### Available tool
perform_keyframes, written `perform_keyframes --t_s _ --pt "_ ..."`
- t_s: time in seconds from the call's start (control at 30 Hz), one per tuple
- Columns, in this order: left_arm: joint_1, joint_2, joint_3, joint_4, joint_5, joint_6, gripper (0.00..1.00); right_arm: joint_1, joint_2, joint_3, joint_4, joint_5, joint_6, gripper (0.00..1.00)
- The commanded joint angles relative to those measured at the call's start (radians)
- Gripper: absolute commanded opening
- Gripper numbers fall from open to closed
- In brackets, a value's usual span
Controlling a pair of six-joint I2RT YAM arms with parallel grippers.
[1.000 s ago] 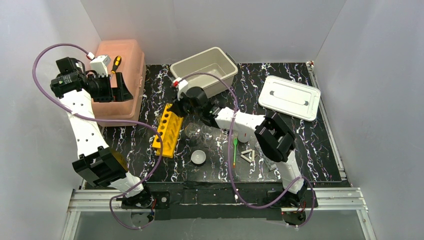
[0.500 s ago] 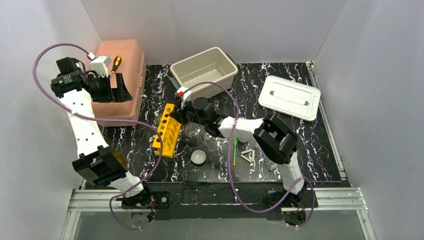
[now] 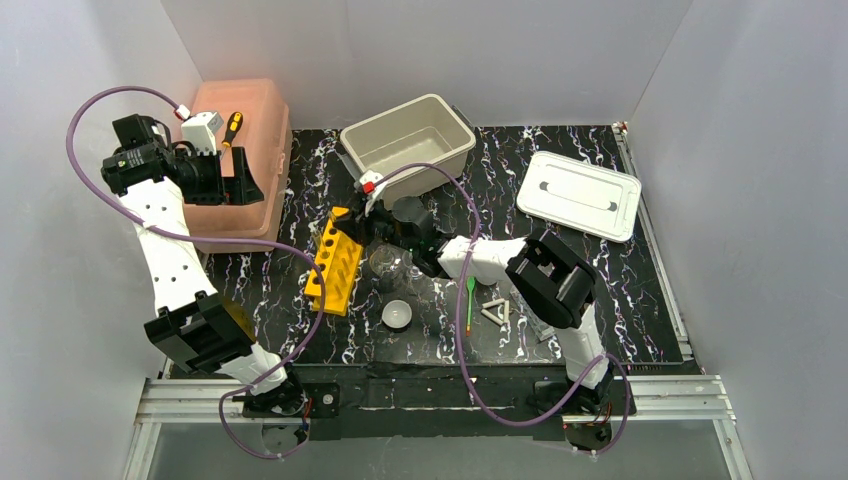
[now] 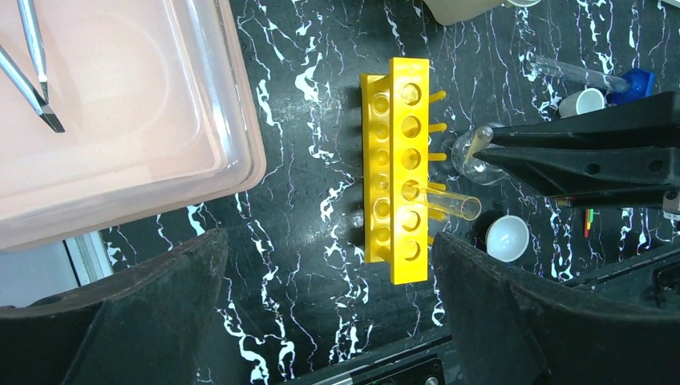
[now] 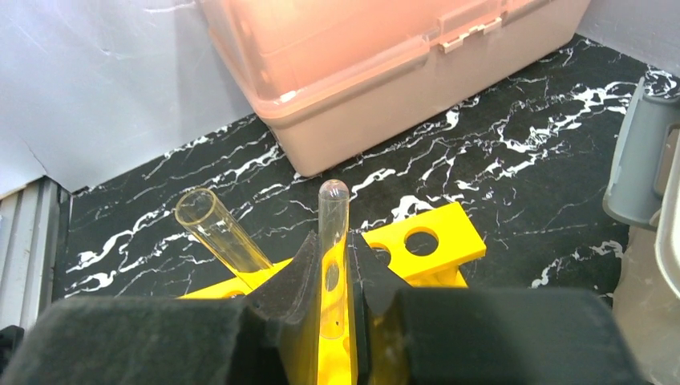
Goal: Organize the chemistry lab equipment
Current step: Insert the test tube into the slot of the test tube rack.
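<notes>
Plainly, the glass tube [image 5: 333,207] is pinched between the narrowed fingers of the right gripper [image 5: 333,253]. Its rounded closed end points away from the wrist, close to the yellow rack [image 5: 421,245]; whether it stands over a hole I cannot tell. Both wrist views show this grip. From above, the arm's black head hides the tube.

A second tube [image 5: 224,234] leans in a rack hole just beside it. The left wrist view adds what lies past the rack: the round flask [image 4: 469,164] at the tips of the right fingers, and the white bowl [image 4: 507,238] near the rack's near end.

The top view alone takes in the green spoon [image 3: 469,292] and the white triangle [image 3: 496,311], side by side on the marbled table [image 3: 600,290], well apart from the rack.

The left gripper [image 3: 246,183] hangs over the edge of the pink box [image 3: 255,105], fingers spread wide with nothing between them. A screwdriver [image 3: 231,127] lies on the box.
</notes>
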Motion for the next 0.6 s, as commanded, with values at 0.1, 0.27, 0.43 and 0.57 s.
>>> perform_keyframes --t_s 0.1,0.27,0.43,0.57 --pt "0.0 -0.009 0.009 -0.027 0.005 0.018 0.99 0.003 0.015 -0.005 0.133 -0.024 0.011 0.01" --pt "0.0 -0.01 0.01 -0.03 -0.005 0.025 0.99 0.004 0.036 -0.031 0.183 -0.021 0.018 0.01" --pt "0.001 -0.007 0.009 -0.032 -0.005 0.027 0.99 0.004 0.054 -0.076 0.301 -0.051 0.01 0.01" --pt "0.0 -0.008 0.007 -0.032 -0.008 0.028 0.99 0.004 0.061 -0.114 0.379 -0.06 0.008 0.01"
